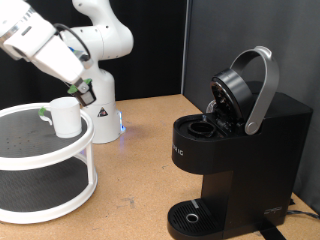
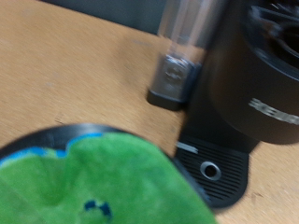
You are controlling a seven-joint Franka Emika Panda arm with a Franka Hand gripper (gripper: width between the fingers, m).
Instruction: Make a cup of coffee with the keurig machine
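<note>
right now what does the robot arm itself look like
The arm is glossy white with rounded, tube-like segments and bulging joints. Its white base column carries a triangular warning sticker and a blue light near the bottom. Green markings show near the gripper end. A loose black cable is visible near the wrist.

Even, moderately bright light falls from above, leaving soft shadows on the worktop. The exterior view is fairly sharp; the wrist view is blurred throughout.
</note>
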